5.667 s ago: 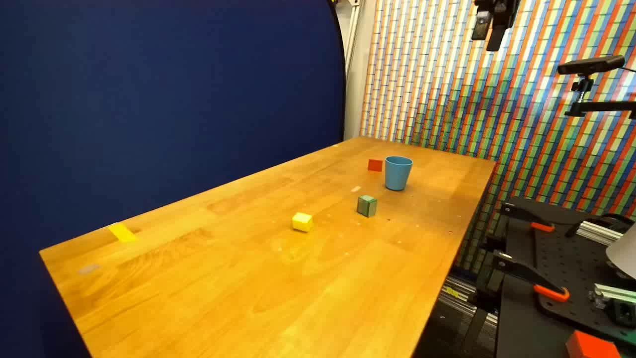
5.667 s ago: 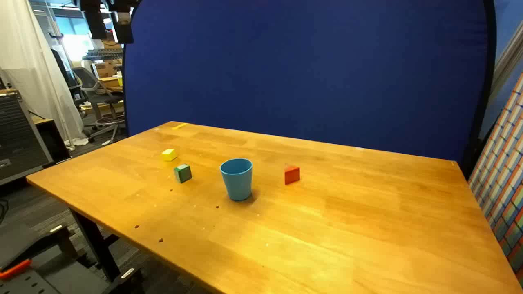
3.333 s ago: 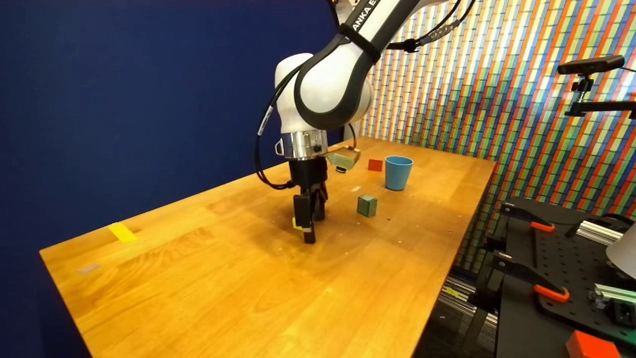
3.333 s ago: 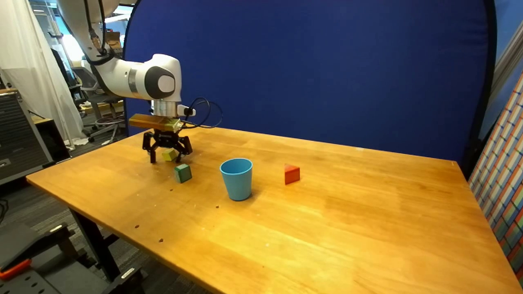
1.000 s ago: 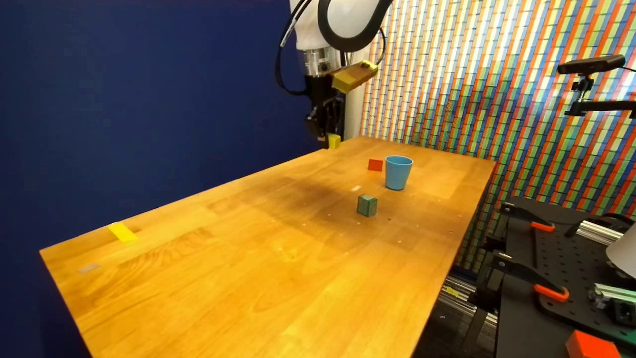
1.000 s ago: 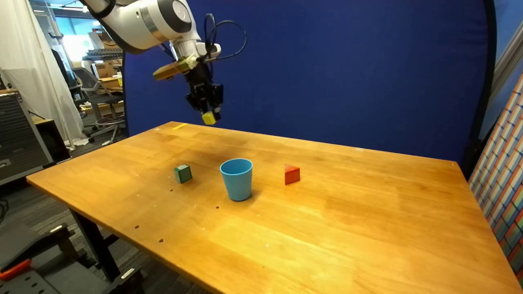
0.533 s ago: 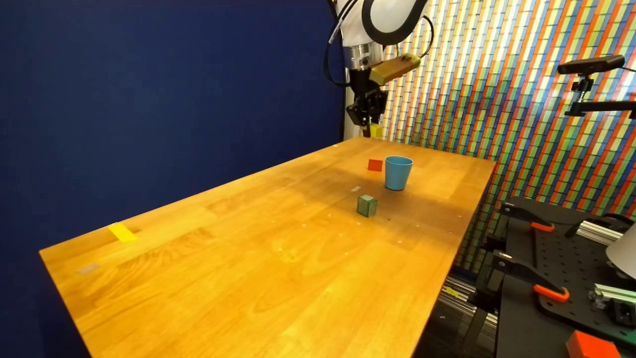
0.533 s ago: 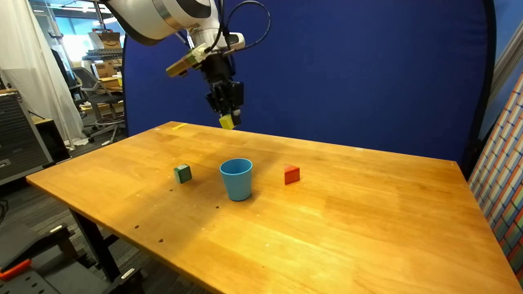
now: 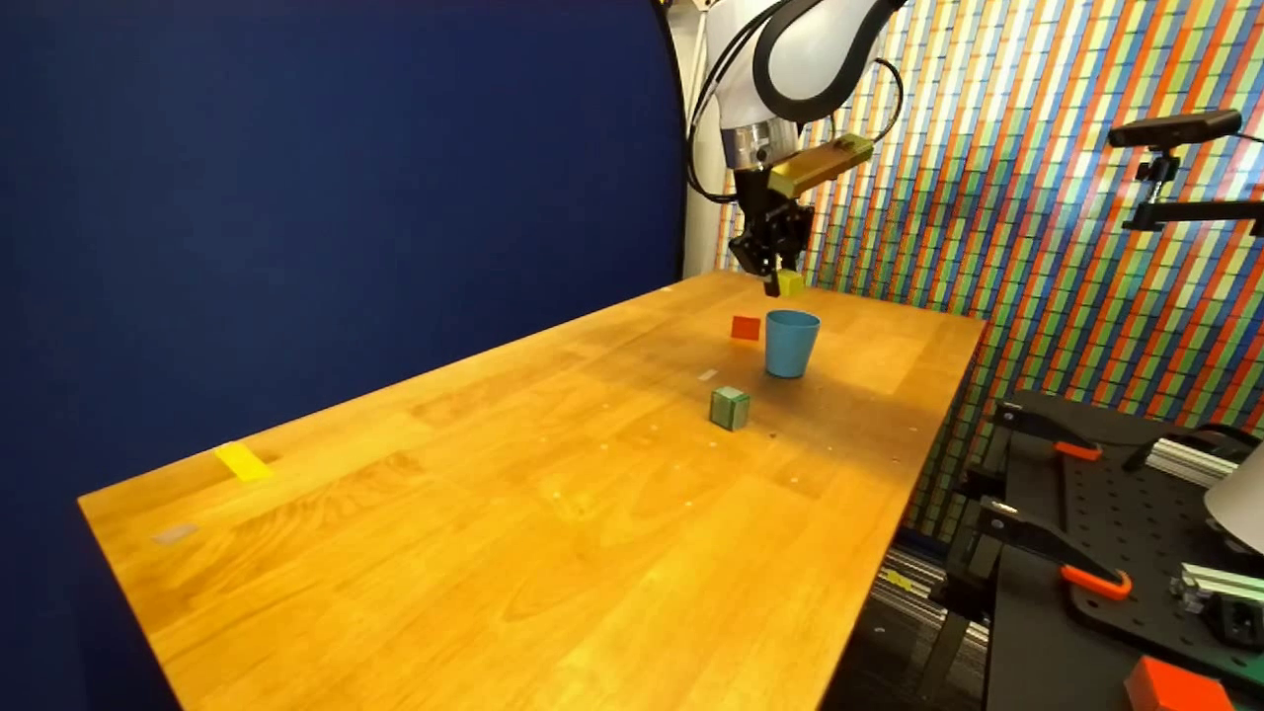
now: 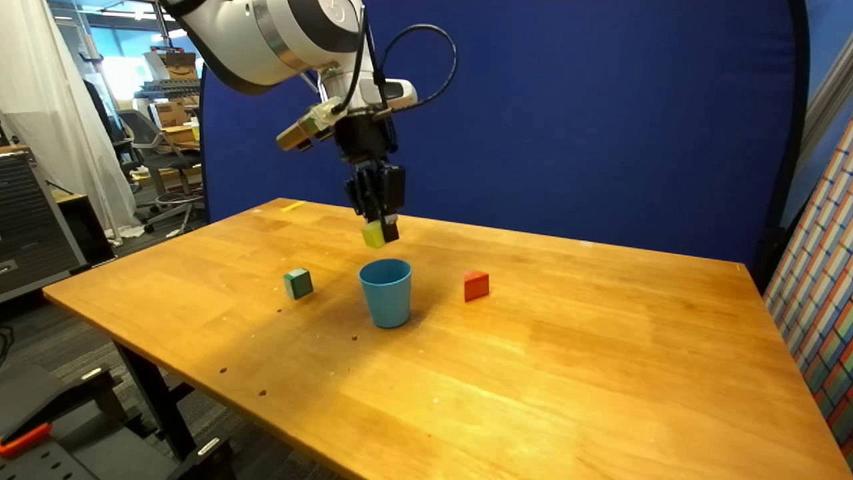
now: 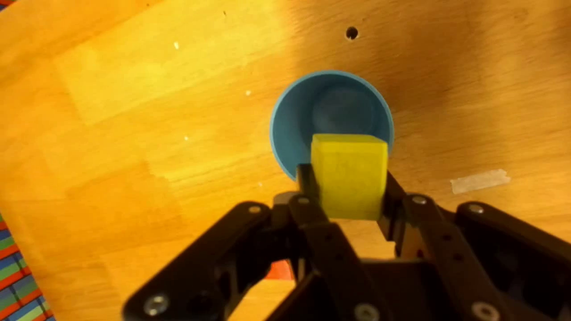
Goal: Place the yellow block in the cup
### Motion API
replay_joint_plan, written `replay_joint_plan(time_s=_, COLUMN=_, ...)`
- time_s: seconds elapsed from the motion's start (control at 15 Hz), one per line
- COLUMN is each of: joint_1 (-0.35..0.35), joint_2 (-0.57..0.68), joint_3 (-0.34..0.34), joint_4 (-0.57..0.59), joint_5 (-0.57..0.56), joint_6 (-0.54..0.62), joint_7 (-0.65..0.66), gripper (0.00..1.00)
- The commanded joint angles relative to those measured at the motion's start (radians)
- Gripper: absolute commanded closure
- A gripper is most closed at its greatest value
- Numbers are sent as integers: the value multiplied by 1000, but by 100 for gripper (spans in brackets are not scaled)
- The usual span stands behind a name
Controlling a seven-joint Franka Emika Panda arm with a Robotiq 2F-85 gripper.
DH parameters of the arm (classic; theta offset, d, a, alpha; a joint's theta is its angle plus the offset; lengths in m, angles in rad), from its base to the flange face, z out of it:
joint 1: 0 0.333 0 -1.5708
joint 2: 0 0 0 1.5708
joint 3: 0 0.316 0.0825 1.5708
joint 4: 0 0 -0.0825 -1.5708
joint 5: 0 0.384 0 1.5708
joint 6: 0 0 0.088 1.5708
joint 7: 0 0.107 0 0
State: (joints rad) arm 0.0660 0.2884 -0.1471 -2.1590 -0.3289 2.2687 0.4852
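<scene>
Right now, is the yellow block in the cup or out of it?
Out. The tool grips the yellow block, and both exterior views show a gap between it and the cup.

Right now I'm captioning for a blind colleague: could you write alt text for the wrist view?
A gripper holds a yellow block that hides part of the rim of a blue cup, which stands mouth up on a wooden table. A pale strip lies at right; part of a red block shows near the bottom.
</scene>
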Motion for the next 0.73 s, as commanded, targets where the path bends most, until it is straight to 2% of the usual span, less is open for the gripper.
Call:
replay_joint_plan(time_s=0.0, joint_1=-22, joint_2=-31, joint_3=-2, joint_4=-48, joint_5=8, joint_6=34, joint_7=19, gripper=41)
replay_joint_plan(time_s=0.07, joint_1=-27, joint_2=-32, joint_3=0, joint_4=-50, joint_5=15, joint_6=34, joint_7=13, gripper=40)
replay_joint_plan(time_s=0.13, joint_1=-30, joint_2=-33, joint_3=1, joint_4=-53, joint_5=18, joint_6=35, joint_7=12, gripper=34)
replay_joint_plan(time_s=0.4, joint_1=-45, joint_2=-54, joint_3=11, joint_4=-77, joint_5=69, joint_6=39, joint_7=-18, gripper=2)
replay_joint_plan(time_s=0.47, joint_1=-58, joint_2=-67, joint_3=23, joint_4=-89, joint_5=124, joint_6=33, joint_7=-53, gripper=0)
replay_joint_plan(time_s=0.53, joint_1=-32, joint_2=-7, joint_3=5, joint_4=-39, joint_5=63, joint_6=15, joint_7=-3, gripper=12)
replay_joint_plan(time_s=0.67, joint_1=-38, joint_2=-17, joint_3=10, joint_4=-49, joint_5=99, joint_6=14, joint_7=-23, gripper=0)
